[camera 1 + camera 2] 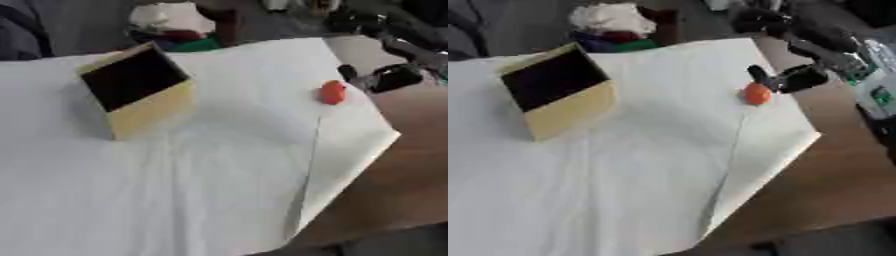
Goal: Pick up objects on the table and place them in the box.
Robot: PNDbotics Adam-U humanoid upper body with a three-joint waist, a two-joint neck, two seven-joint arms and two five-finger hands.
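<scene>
Small orange-red object (755,93) — rounded, roughly egg- or fruit-shaped — sits on the white sheet (201,170) near that sheet's right edge, well apart from the box (140,90). What it is cannot be made out beyond colour and shape. Judged light for its size. A smooth rounded body is likely to roll or squirt sideways if pinched off-centre, so the sensible hold is across its widest part, thumb and fingers on opposite sides. Whether it is stiff or soft cannot be told.

Right hand (785,80) comes in from the upper right; its dark fingers hover well above the table, clear of the object. Fingers look partly spread and not curled round anything — nothing is held. Left hand shows in neither view.

Box stands flat on the sheet at upper left, yellow walls, dark opening facing up — an easy target for a drop. Brown table (411,175) is bare to the right of the sheet.
</scene>
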